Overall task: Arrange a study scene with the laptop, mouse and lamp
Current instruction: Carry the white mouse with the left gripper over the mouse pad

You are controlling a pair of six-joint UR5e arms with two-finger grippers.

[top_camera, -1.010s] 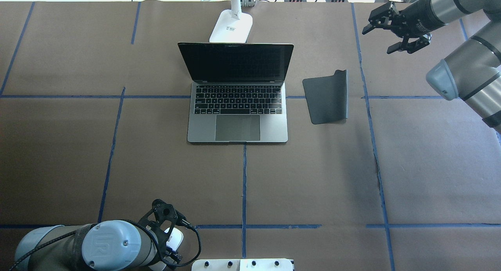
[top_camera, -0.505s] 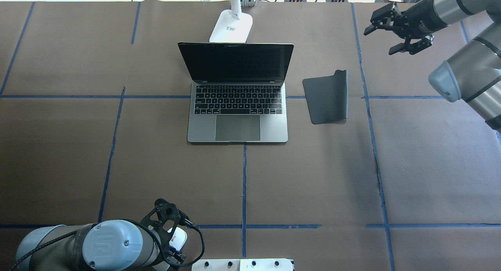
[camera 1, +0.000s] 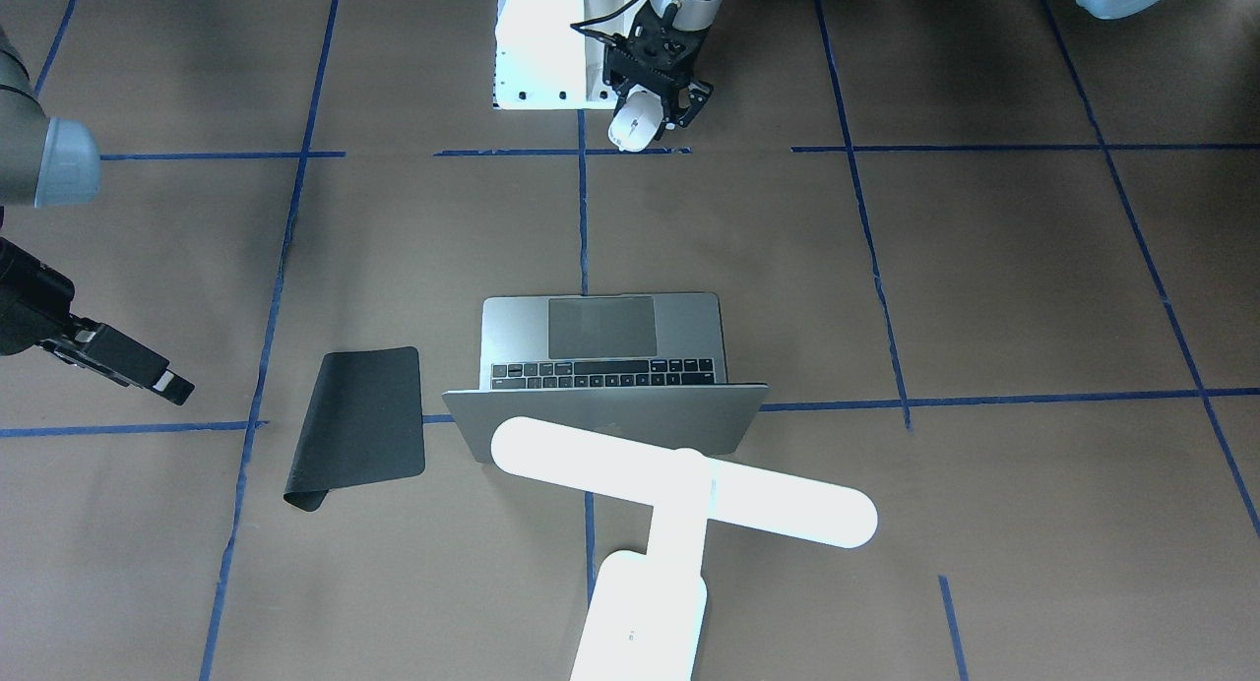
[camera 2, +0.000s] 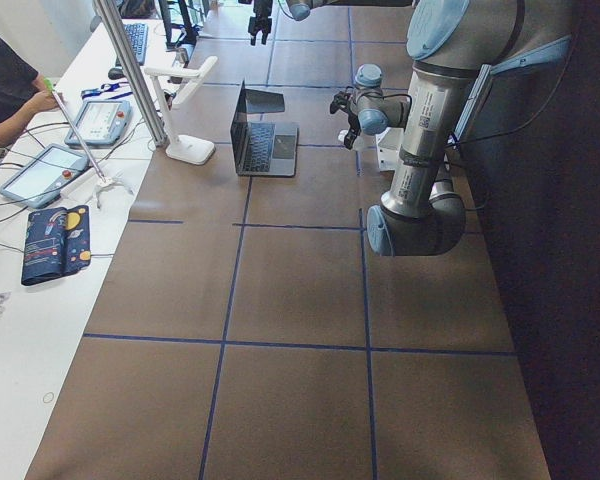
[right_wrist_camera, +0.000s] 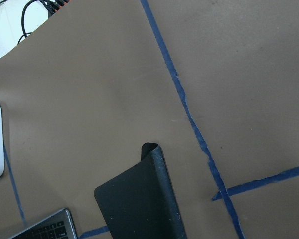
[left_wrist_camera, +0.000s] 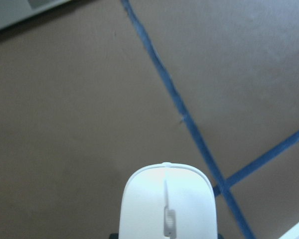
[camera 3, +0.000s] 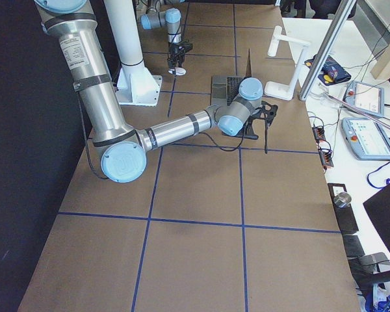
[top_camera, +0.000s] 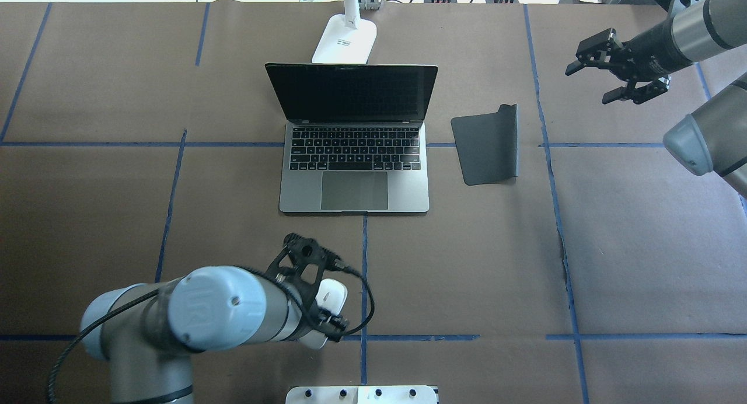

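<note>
Mouse [top_camera: 331,291] is clamped by its sides in the left gripper [top_camera: 320,306] on the robot's side of the table, short of the laptop [top_camera: 354,159]. Its long axis runs near to far, tilted slightly right, nose toward the laptop. The laptop stands open with its hinge on the far side. The black mouse pad [top_camera: 487,150] lies to its right and the lamp [top_camera: 344,39] behind it. The right gripper [top_camera: 615,71] hovers at far right, jaws wide and empty.

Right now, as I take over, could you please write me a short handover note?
The left gripper is shut on the mouse, on the robot's side of the laptop.
The right gripper is open and empty, right of the mouse pad.
Done: laptop open at centre, lamp behind it.
Left: put the mouse down, probably on the mouse pad; one edge curls up.
</note>
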